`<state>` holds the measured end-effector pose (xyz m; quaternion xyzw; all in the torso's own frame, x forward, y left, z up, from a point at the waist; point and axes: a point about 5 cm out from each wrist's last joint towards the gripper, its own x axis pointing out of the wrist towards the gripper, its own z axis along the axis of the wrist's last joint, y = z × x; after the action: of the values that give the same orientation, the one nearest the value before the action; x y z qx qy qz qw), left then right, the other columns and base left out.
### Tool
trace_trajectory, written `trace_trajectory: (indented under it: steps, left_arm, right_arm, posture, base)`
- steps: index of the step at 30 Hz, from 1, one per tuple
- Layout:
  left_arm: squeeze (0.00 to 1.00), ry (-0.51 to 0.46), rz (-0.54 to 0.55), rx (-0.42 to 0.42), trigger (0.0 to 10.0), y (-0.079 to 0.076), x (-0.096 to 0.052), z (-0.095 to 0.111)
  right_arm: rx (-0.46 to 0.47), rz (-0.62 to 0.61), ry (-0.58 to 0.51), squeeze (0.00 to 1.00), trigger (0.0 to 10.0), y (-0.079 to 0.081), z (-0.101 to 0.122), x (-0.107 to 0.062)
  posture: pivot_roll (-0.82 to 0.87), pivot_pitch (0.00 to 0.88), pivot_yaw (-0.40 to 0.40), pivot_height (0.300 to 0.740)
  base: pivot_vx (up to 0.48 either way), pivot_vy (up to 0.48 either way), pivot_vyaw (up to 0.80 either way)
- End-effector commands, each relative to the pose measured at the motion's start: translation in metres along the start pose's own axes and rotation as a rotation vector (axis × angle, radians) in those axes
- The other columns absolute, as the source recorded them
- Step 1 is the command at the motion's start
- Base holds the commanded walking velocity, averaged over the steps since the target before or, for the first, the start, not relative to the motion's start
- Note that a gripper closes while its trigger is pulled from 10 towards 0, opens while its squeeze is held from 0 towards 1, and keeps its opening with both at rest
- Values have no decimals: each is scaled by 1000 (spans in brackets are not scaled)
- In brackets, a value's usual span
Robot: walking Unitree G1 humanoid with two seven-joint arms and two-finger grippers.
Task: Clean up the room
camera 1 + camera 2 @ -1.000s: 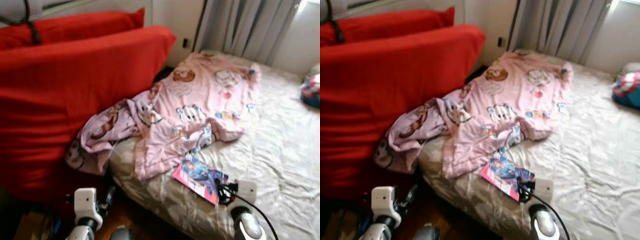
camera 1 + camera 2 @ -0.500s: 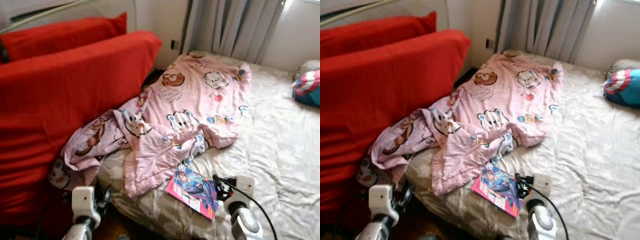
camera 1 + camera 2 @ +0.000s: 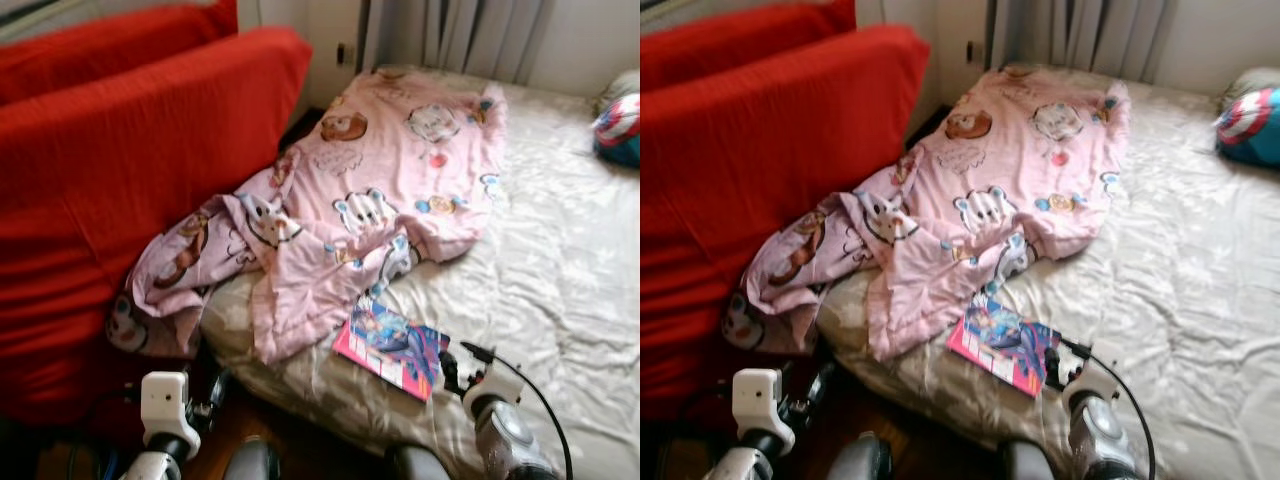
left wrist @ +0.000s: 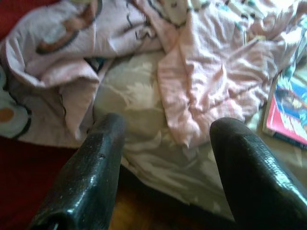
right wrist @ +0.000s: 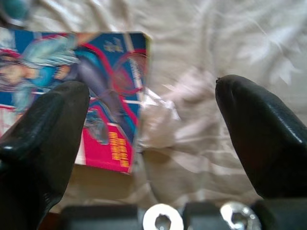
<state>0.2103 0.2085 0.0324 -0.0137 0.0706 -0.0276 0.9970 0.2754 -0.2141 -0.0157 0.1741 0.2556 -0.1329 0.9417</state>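
Bedroom; bed (image 3: 560, 260) carries magazine (image 3: 392, 345). Right hand (image 5: 144, 143) wide open, empty, just beside magazine; should straddle its edge squarely before closing. Left hand (image 4: 165, 167) open, empty.

You can read almost nothing here. The comic book (image 5: 81, 96) lying on the bed (image 3: 560, 250) carries yellow lettering on its pink lower cover and a small dark mark near its top corner, but in the right wrist view both are too blurred to make out a single word. From the head views the cover shows as colour and figures, with no legible title. The pink blanket (image 3: 400, 190) bears cartoon animal faces and a few scribbled marks beside them, none of which you can read as letters. The cushion (image 3: 620, 125) at the far edge of the bed shows a star-and-ring emblem, without text.
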Motion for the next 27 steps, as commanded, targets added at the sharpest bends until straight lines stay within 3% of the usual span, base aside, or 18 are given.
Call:
trace_trajectory:
  steps: [1,19,21,22,24,25,26,27]
  left_arm:
    - [0,24,1,3,10000,2,-4,-1]
    - [0,95,13,6,10000,-5,-43,-2]
    - [0,102,14,8,10000,-5,-46,-1]
    - [0,102,14,10,10000,-5,-47,0]
    - [0,101,16,14,10000,-4,-49,2]
    - [0,101,16,14,10000,-4,-49,2]
    - [0,101,18,17,10000,-4,-50,4]
    - [0,99,19,19,10000,-3,-51,6]
  right_arm:
    - [25,-39,38,0,10000,-5,-5,-1]
    - [21,-56,71,0,10000,-6,3,3]
    - [19,-55,72,0,9647,-5,5,4]
    - [13,-48,74,0,235,-3,5,4]
    - [6,-39,74,0,0,-2,6,4]
    - [6,-39,74,0,0,-2,6,4]
    - [5,-38,73,0,1608,-1,7,5]
    - [2,-38,73,0,10000,-1,8,5]
  posture:
    - [155,307,5,651]
    - [218,343,1,651]
    - [229,352,2,651]
    - [236,360,3,651]
    - [249,373,8,651]
    - [249,373,8,651]
    - [252,377,9,651]
    - [263,386,10,651]
  base:
    - [0,0,0]
    - [0,0,0]
    - [0,0,0]
    - [0,0,0]
    - [0,0,0]
    - [0,0,0]
    - [0,0,0]
    - [0,0,0]
